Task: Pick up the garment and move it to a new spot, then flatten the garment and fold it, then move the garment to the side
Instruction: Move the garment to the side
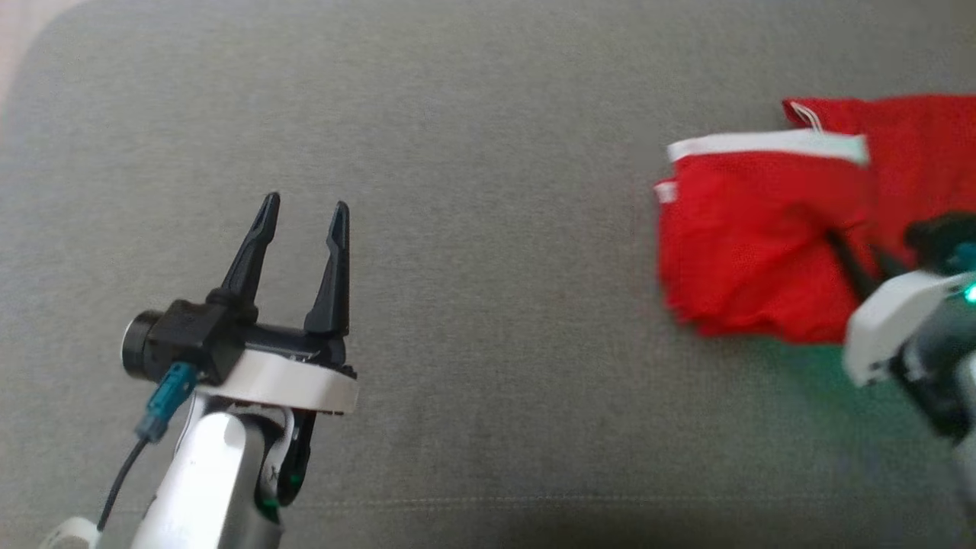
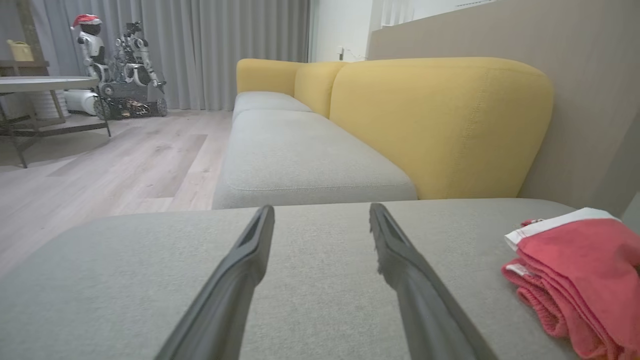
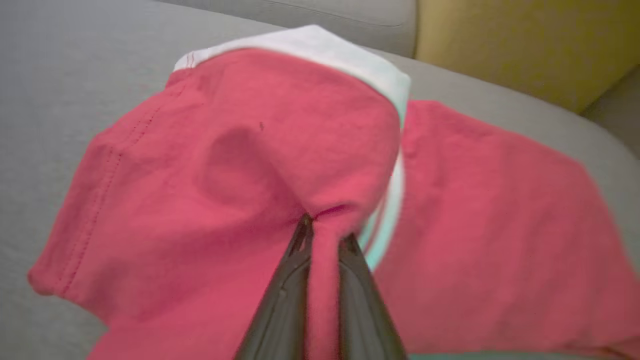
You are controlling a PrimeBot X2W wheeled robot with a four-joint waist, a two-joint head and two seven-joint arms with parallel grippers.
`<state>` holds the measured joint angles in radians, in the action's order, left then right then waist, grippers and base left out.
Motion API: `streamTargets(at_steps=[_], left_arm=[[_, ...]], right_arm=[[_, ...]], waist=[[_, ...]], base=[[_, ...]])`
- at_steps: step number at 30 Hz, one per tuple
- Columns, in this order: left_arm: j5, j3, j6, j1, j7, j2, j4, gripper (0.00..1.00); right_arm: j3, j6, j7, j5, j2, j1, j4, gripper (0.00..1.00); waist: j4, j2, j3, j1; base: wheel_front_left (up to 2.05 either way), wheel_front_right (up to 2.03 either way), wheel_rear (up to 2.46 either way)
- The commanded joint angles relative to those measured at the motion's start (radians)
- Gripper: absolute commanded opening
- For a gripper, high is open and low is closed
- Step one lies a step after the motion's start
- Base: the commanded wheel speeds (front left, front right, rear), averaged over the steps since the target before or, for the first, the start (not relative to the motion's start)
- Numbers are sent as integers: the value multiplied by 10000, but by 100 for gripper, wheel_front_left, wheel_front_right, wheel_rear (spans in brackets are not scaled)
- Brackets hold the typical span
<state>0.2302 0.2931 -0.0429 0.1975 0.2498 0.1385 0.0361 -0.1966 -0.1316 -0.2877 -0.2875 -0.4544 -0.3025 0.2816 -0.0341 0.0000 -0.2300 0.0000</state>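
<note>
2 grippers we see: right gripper [image 3: 327, 230] pinches a fold of red garment [image 3: 225, 165]; left gripper [image 1: 306, 204] spread apart, garment well to its right.

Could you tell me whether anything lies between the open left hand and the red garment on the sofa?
Nothing visible does. Bare grey sofa cushion runs from the left hand to the red garment, which the right hand is shut on.

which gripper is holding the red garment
The right gripper, pinched shut on a fold of the red garment; the left gripper stands open over the grey cushion.
</note>
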Motion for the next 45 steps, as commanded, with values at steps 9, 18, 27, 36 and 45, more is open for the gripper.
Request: streamTargets(at_steps=[9, 18, 27, 36, 45], left_arm=[[-261, -327, 265, 1098, 120, 16, -363, 100], [-327, -397, 419, 1444, 120, -82, -400, 100], [-416, -560, 577, 1615, 120, -95, -353, 100], [-461, -739, 611, 1266, 120, -59, -154, 100], [-413, -1052, 432, 418, 120, 103, 12, 100]], right_arm=[[409, 9, -242, -192, -2010, -2059, 223, 0], [437, 9, 45, -347, -2332, -3060, 1746, 0], [461, 9, 1096, -129, -1981, -3455, 3151, 100], [790, 9, 2234, -122, -1221, -3220, 2947, 100], [2104, 9, 2914, 597, 669, -1619, 459, 100]], waist=[[420, 0, -1106, 0], [358, 0, -1772, 0], [495, 0, -2021, 0], [808, 0, -1382, 0], [833, 0, -297, 0]], base=[[0, 0, 0], [0, 0, 0], [0, 0, 0], [0, 0, 0], [0, 0, 0]])
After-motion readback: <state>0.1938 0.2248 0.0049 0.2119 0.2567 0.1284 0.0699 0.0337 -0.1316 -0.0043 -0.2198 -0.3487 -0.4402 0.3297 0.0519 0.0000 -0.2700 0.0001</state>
